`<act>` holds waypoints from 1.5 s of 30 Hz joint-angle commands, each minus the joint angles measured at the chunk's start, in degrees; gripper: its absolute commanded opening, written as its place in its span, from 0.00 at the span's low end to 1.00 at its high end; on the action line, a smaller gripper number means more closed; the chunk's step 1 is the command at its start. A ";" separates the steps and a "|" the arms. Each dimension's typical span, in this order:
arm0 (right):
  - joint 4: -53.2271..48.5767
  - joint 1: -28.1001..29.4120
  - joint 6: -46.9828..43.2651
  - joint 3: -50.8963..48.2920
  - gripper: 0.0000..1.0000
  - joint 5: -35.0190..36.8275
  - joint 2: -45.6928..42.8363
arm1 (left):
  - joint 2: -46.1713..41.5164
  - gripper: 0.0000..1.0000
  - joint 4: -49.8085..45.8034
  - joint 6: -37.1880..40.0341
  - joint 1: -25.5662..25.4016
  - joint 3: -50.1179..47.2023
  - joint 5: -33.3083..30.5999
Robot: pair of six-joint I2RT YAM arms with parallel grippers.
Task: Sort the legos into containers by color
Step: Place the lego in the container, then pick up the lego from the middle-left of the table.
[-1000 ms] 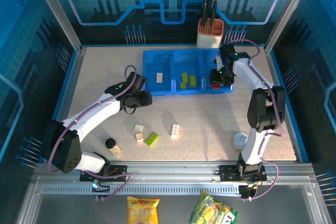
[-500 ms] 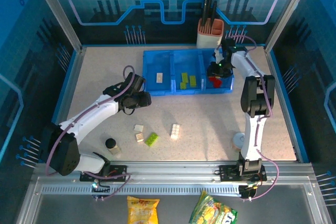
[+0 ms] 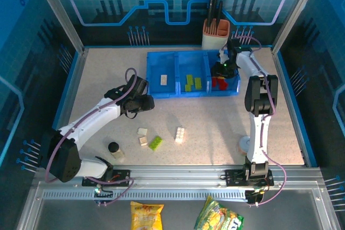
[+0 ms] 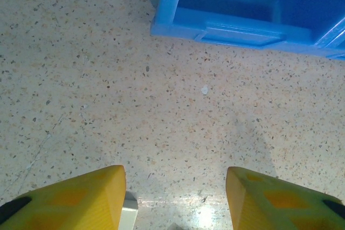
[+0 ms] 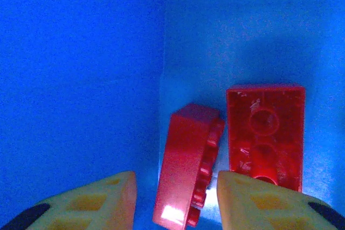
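Left tool (image 3: 143, 102), from above, hovers over bare counter (image 3: 102, 79) just short of the blue tray (image 3: 178, 94); the loose legos (image 3: 156, 143) lie behind it toward my bases, the long cream brick (image 3: 179, 134) pointing near-to-far, all closer to this arm. My right tool (image 3: 222, 69) sits over the right-hand compartment (image 3: 232, 85). Left wrist: jaws wide apart, nothing between them, tray corner ahead. Right wrist: jaws parted around, not squeezing, a red brick (image 5: 186, 171) on its edge; a second red brick (image 5: 265, 133) lies flat beside it.

Red legos (image 5: 186, 165), blue tray (image 4: 232, 30), speckled beige table (image 4: 135, 106).
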 commanded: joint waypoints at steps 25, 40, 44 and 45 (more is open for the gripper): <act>0.97 1.50 1.24 -18.66 0.44 3.41 -25.47 | -3.37 0.53 -6.19 0.33 0.43 -9.74 2.57; 0.64 5.01 2.70 -26.24 0.44 5.53 -35.32 | -0.54 0.57 -4.80 6.28 0.49 -12.35 6.97; 0.24 5.70 2.74 -27.80 0.44 6.19 -36.92 | 1.66 0.58 -5.13 8.11 0.42 -11.91 7.57; 0.27 5.85 2.76 -28.22 0.44 6.36 -37.36 | 2.10 0.59 -5.05 8.62 0.42 -11.87 7.87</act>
